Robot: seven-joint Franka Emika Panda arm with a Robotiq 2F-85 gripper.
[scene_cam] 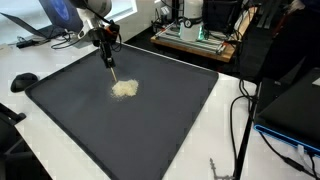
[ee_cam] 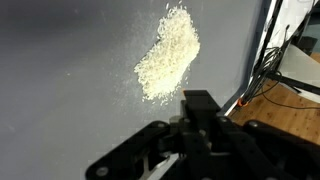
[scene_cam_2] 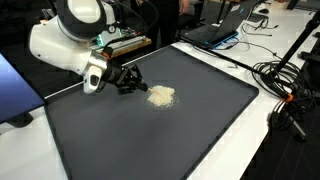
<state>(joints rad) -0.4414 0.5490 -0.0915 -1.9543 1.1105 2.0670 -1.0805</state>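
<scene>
Grain pile (scene_cam: 125,88) lies near the middle of the dark mat (scene_cam: 60,110). My gripper (scene_cam: 107,54), jaws pressed together on a thin stick (scene_cam: 113,69), hangs over the mat just beside it. I'd keep the tip low and stroke slowly so grains don't scatter.

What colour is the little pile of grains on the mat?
The pile is pale cream, on the dark grey mat. The wrist view shows it best.
</scene>
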